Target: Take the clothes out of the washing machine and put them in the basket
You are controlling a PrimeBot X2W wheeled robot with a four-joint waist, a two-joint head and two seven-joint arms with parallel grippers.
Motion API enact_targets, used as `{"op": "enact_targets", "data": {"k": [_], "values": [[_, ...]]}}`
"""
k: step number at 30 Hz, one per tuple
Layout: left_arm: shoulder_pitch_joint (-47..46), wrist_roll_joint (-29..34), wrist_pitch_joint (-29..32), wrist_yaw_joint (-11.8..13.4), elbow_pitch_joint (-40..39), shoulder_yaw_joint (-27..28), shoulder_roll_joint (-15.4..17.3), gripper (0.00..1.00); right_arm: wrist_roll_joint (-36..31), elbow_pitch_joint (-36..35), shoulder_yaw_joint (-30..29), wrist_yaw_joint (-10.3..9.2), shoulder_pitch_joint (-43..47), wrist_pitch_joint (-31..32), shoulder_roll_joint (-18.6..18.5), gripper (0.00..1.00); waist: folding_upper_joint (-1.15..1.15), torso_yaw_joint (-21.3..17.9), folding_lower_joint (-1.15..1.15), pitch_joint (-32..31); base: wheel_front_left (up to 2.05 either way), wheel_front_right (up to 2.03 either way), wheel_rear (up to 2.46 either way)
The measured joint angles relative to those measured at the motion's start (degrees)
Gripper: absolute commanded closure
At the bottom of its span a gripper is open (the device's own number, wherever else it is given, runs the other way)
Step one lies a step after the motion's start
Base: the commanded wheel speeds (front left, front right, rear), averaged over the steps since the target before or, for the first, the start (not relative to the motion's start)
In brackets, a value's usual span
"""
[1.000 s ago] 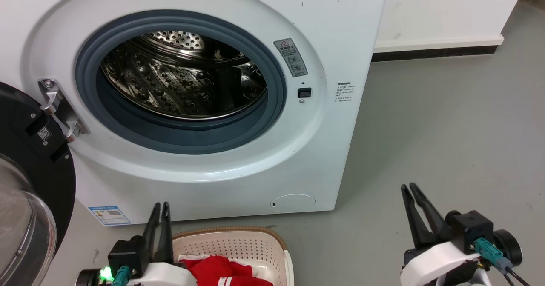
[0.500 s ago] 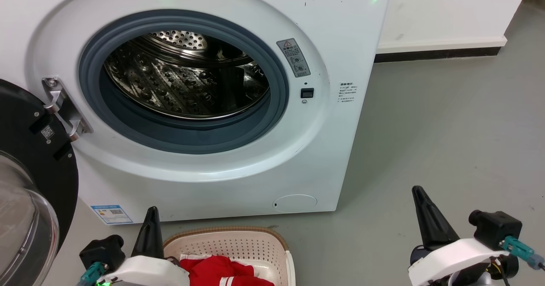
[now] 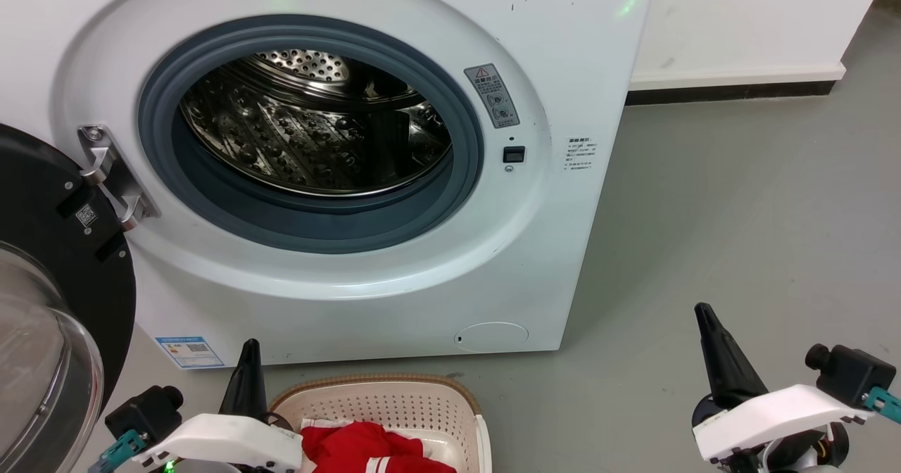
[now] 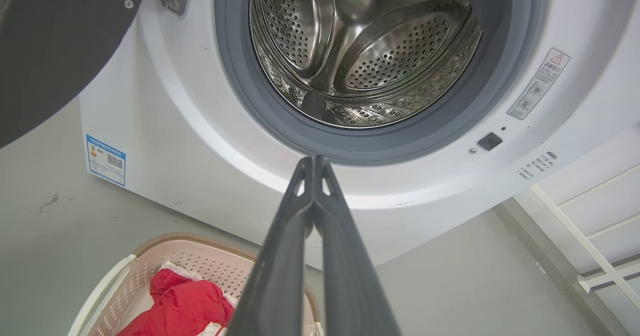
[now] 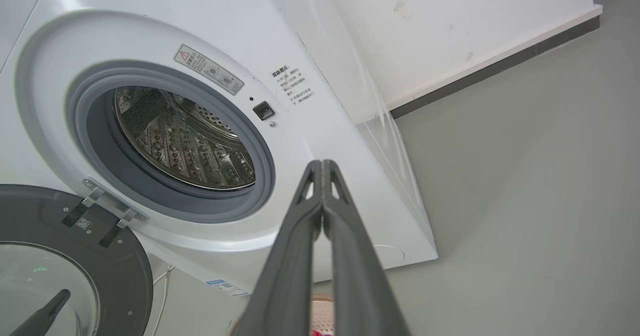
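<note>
The washing machine (image 3: pixel 563 51) stands with its black-framed door (image 3: pixel 42 248) swung open to the left. I see no garment in its steel drum (image 3: pixel 310 142), nor in the drum (image 4: pixel 370 51) in the left wrist view. The cream basket (image 3: pixel 380 383) sits on the floor in front, with red clothes (image 3: pixel 366 448) lying in it. My left gripper (image 3: pixel 249 350) is shut and empty, just left of the basket. Its fingertips (image 4: pixel 313 160) point at the porthole's lower rim. My right gripper (image 3: pixel 704 314) is shut and empty over the bare floor to the right, and in the right wrist view the right gripper (image 5: pixel 322 163) points at the machine's front.
Grey floor (image 3: pixel 739 212) stretches right of the machine to a white wall with a dark baseboard (image 3: pixel 732 91). The open door's glass bowl (image 3: pixel 35 360) bulges out at the lower left, close to my left arm.
Both wrists have rolled, so each gripper now shows edge-on as a single dark blade. The right gripper has drifted slightly right. The camera has shifted a little; clothes and basket lie unchanged.
</note>
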Motion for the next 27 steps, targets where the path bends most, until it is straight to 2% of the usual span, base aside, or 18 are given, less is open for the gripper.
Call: {"op": "enact_targets", "data": {"k": [27], "values": [[-2.05,-20.95,5.04,-2.35,0.83,2.04,-0.15,1.0,22.6,2.16,-2.02,-0.01,-1.54,2.65,-0.55,1.0,0.0,1.13,0.0,-0.15,0.0,0.0,0.0]]}}
